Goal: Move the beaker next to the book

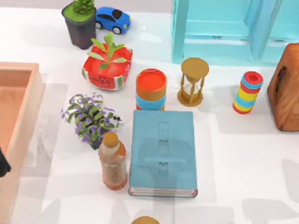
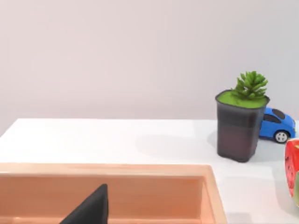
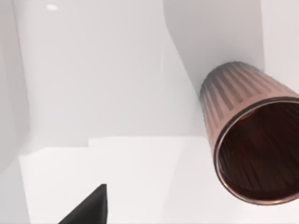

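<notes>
Right gripper [image 3: 88, 207]: a dark tip is seen in the right wrist view over a white surface. How far it is opened cannot be told, and nothing is seen held.

Apart from it, the small ribbed pinkish-grey translucent beaker [image 3: 243, 116] is seen, its dark reddish-brown mouth rimmed by a thin coppery lip. Its place relative to the book cannot be told.

Left gripper [image 2: 88, 207]: parked over the peach wooden tray [image 1: 21, 117] at table left, opening not to be told.

The large light-blue hardcover book [image 1: 163, 152] is laid flat mid-table, faint marks on its cover. A tan capped bottle [image 1: 112, 162] stands just beside its left edge.
</notes>
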Motion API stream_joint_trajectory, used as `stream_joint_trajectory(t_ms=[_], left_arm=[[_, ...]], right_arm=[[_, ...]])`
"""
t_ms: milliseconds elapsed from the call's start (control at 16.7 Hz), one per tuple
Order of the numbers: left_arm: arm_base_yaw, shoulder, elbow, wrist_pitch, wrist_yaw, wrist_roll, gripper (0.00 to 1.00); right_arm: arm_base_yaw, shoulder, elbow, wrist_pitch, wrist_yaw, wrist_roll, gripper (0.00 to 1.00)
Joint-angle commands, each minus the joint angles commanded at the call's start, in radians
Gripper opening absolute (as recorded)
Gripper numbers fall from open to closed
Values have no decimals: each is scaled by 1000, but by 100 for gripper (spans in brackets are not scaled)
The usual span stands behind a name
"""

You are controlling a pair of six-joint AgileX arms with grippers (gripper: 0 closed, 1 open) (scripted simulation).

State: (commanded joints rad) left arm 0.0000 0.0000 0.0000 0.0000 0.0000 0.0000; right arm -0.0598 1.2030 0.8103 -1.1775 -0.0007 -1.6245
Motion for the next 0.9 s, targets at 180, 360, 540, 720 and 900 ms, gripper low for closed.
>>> stream_joint_trajectory(t_ms=[180, 360, 540, 720, 900], left_arm=[[0, 0, 0, 0, 0, 0, 100], [0, 0, 0, 0, 0, 0, 100], [0, 0, 0, 0, 0, 0, 100], [0, 0, 0, 0, 0, 0, 100], [0, 0, 0, 0, 0, 0, 100]], right_arm=[[2, 33, -121, 166, 0, 3, 100], [3, 56, -201, 258, 0, 2, 100], [3, 59, -210, 268, 0, 2, 100], [3, 59, -210, 268, 0, 2, 92], [3, 59, -210, 268, 0, 2, 70]])
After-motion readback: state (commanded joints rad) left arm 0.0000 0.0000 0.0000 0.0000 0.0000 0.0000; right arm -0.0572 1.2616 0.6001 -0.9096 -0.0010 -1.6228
